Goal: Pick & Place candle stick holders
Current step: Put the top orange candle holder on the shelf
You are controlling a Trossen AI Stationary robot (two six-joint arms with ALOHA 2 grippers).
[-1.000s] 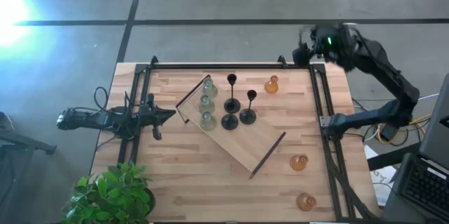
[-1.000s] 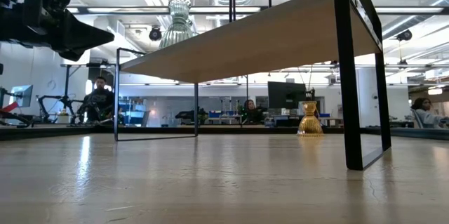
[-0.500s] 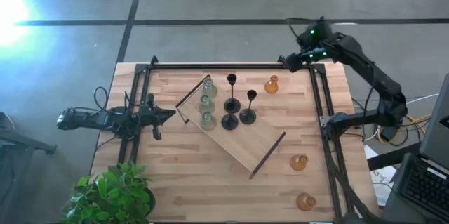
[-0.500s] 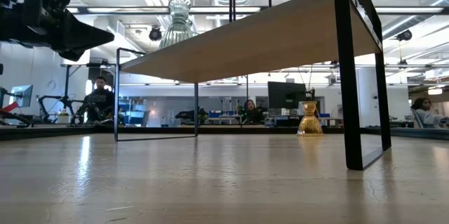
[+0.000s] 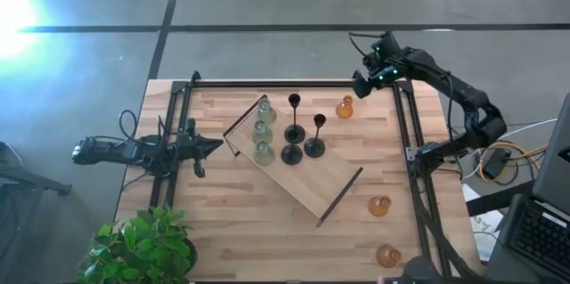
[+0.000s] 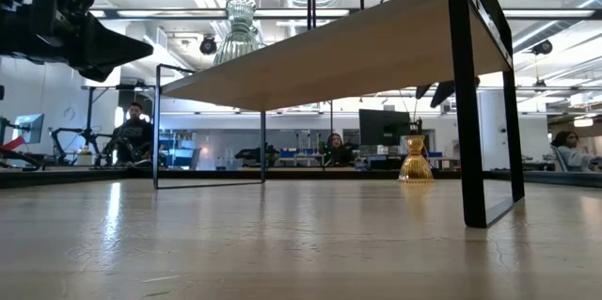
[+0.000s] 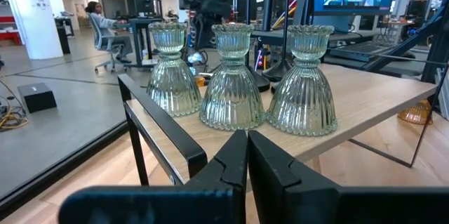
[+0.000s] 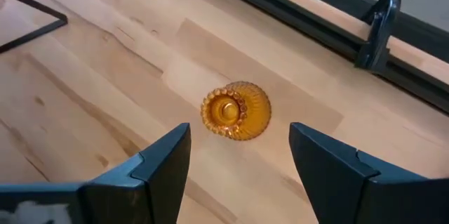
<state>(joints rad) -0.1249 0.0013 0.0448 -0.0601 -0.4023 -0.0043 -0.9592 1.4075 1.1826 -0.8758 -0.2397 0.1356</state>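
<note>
A wooden board (image 5: 298, 164) stands raised on its black handles at mid-table. On it stand three pale green glass holders (image 5: 262, 129) and three black holders (image 5: 301, 138). Three amber holders stand on the table: one at the far right (image 5: 345, 107), two near the right edge (image 5: 380, 205) (image 5: 387, 255). My right gripper (image 5: 361, 86) hangs open above the far amber holder (image 8: 236, 110), a little beyond it, touching nothing. My left gripper (image 5: 214, 145) is shut at the table's left, pointing level at the green holders (image 7: 233, 76).
A black frame rail (image 5: 405, 133) runs along the table's right and far edges, close to the far amber holder. A potted plant (image 5: 142, 248) sits at the near left corner. Bare tabletop (image 5: 240, 231) lies in front of the board.
My right gripper has come down from beyond the table's far right corner, moving left and nearer toward the far amber holder, and has tipped to point steeply down. It has stayed open. Nothing on the table has moved.
</note>
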